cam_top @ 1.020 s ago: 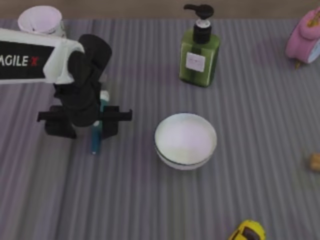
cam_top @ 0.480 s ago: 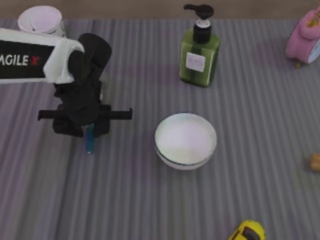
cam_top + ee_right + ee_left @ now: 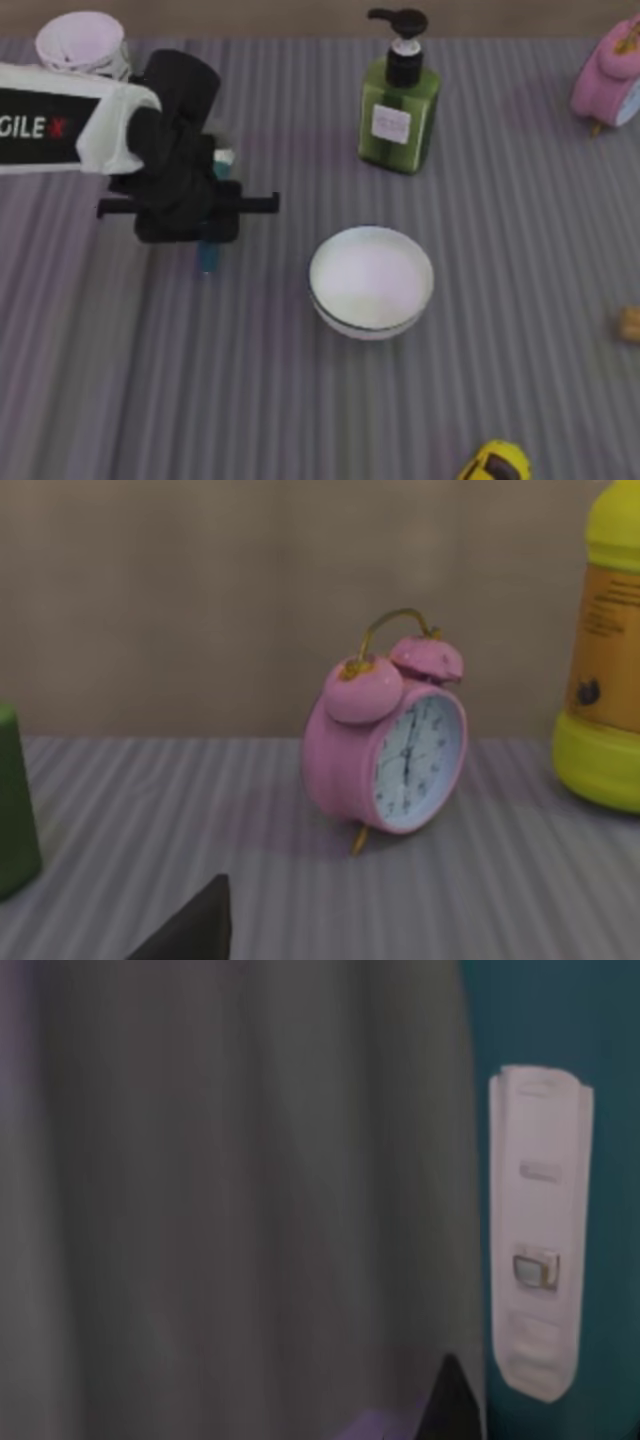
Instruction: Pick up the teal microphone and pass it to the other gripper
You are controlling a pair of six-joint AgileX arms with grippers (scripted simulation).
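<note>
The teal microphone (image 3: 208, 256) hangs in my left gripper (image 3: 204, 215), which is shut on it left of the bowl. Its teal handle end sticks out toward the table's front and its white head (image 3: 223, 158) shows behind the black wrist. In the left wrist view the teal handle (image 3: 610, 1050) with its white button strip (image 3: 540, 1230) fills one side, close beside a black fingertip (image 3: 452, 1406). My right gripper (image 3: 195, 928) is outside the top view; its wrist view shows only a black tip low over the table, facing the alarm clock.
A white bowl (image 3: 371, 280) sits mid-table and a green pump bottle (image 3: 398, 110) behind it. A pink alarm clock (image 3: 608, 80) (image 3: 390, 755) stands far right beside a yellow bottle (image 3: 605, 670). There is a white cup (image 3: 82, 42) far left and a yellow toy car (image 3: 495, 462) at the front.
My left gripper has closed on the microphone and carried it up, right and toward the back; the handle's end now shows closer to the bowl.
</note>
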